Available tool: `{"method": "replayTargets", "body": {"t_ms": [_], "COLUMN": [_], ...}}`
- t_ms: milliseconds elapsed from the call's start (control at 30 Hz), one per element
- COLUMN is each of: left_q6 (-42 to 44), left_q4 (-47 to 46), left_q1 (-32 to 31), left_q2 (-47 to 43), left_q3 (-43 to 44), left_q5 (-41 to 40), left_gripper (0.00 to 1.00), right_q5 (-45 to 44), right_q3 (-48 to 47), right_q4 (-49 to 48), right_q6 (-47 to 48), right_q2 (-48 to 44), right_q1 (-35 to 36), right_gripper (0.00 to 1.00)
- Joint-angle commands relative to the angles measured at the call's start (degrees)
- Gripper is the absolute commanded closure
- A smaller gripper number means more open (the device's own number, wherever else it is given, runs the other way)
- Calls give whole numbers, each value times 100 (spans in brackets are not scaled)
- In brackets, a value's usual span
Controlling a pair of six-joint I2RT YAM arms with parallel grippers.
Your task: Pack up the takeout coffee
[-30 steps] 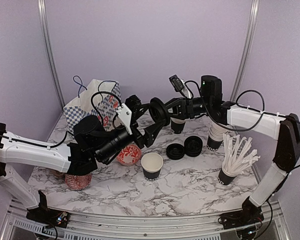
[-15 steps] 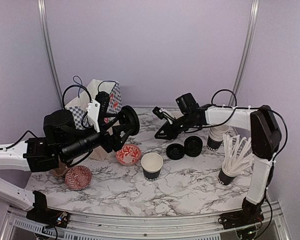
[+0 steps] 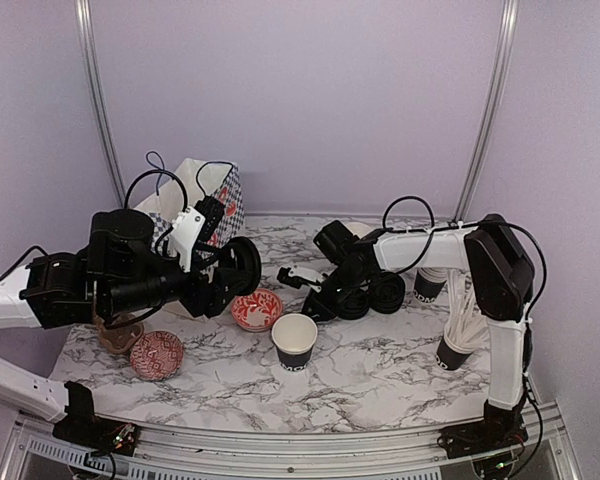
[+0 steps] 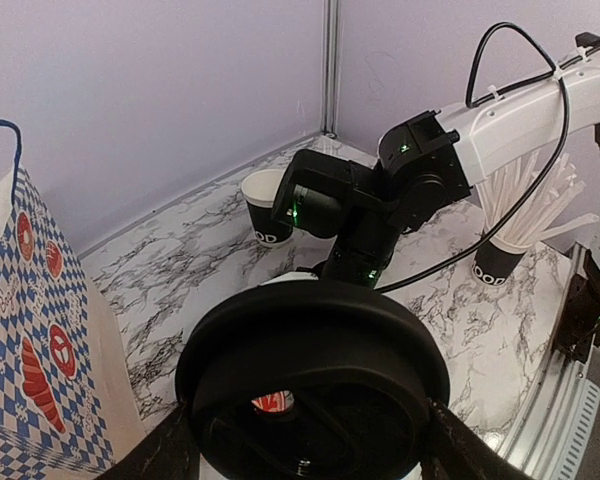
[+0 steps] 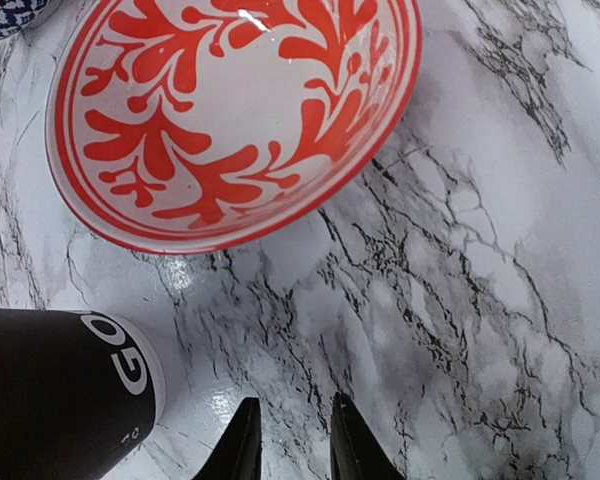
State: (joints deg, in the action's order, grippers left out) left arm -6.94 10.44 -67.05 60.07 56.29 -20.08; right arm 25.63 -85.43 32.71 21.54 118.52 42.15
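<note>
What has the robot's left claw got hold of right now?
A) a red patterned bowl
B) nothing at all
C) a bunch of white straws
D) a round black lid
D: in the left wrist view the left gripper has a finger on each side of a round black lid, which fills the space between them.

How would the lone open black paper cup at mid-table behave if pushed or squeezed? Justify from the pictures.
Probably light: the open paper cup looks empty, cream inside showing. Pushed near its rim it may tip; its base is narrower than its mouth. Its paper wall would likely dent if squeezed hard.
</note>
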Motion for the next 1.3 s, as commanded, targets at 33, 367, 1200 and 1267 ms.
{"method": "replayTargets", "body": {"t_ms": [33, 367, 1200, 1267], "left_q6": [225, 326, 476, 504], "left_q4": [1174, 2288, 3407, 3494], "left_q1": [-19, -19, -249, -278], "left_q2": [328, 823, 2164, 2319], "left_q3": [498, 1071, 1962, 2063], "left_q5": [450, 1041, 2163, 2110], "left_gripper": [30, 30, 30, 30], "right_q5": [-33, 617, 1026, 1085], "right_q3": [-34, 149, 386, 528], "right_q4": [294, 379, 246, 85], "right_q6": [179, 460, 732, 718], "right_q2": [-195, -373, -2473, -2850], "right_q1": [114, 898, -4, -36], "right_gripper": [77, 77, 59, 59]}}
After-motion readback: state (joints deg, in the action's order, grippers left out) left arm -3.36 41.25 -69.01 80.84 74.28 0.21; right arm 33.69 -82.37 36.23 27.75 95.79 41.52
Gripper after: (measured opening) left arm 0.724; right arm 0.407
